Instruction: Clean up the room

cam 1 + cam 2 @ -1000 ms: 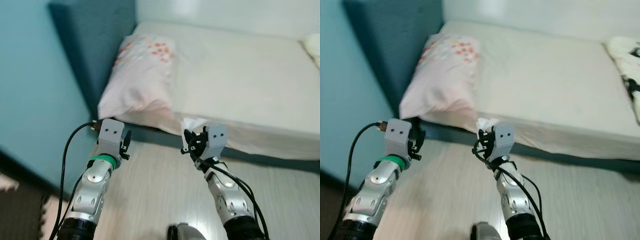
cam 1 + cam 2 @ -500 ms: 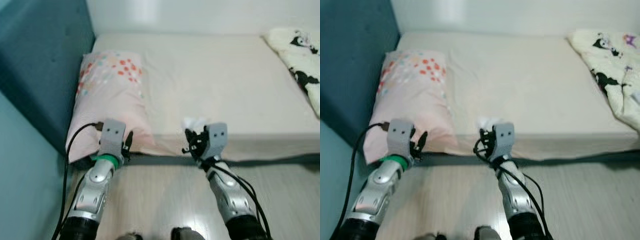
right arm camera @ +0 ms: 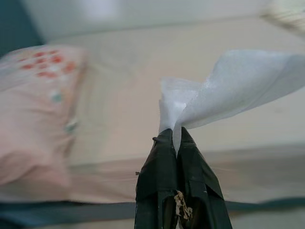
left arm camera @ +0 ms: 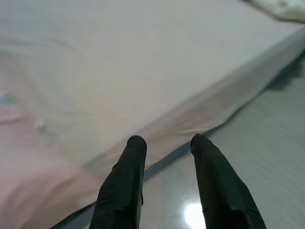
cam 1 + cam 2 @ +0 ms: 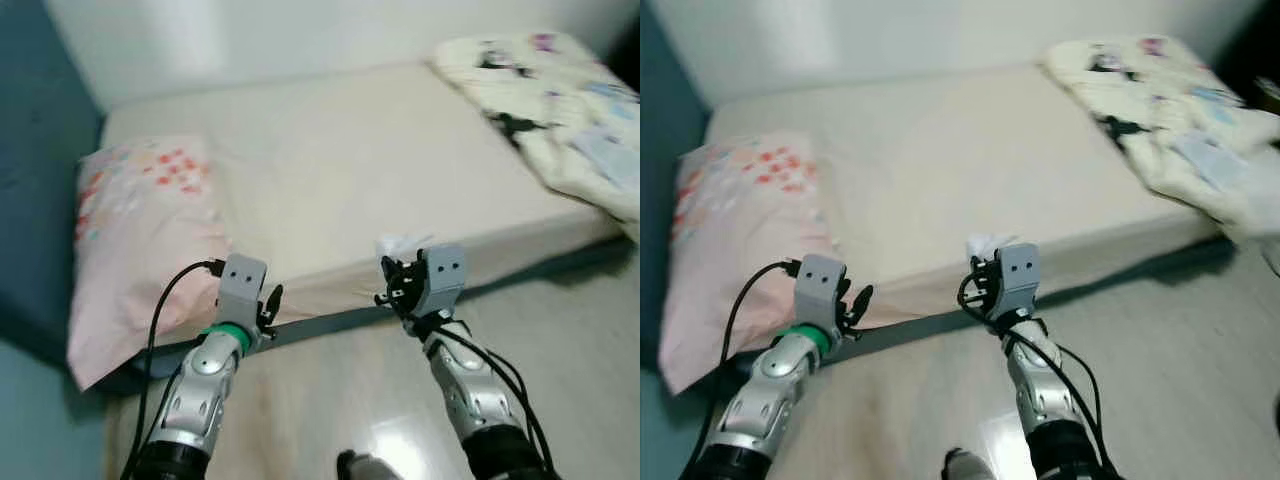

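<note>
the right gripper [image 3: 174, 136], fingers pinched together on a crumpled white tissue [image 3: 224, 93], hovers at the edge of the bed [image 5: 330, 170]. the left gripper [image 4: 164, 143], fingers apart and empty, hangs near the pink pillow [image 5: 135, 230]. a blurred patterned blanket [image 5: 1160, 110] is cut off by the frame.

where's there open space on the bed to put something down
The cream mattress is bare across its middle, between the pink dotted pillow at the head end and the crumpled cartoon-print blanket at the far end. Those two ends are taken.
</note>
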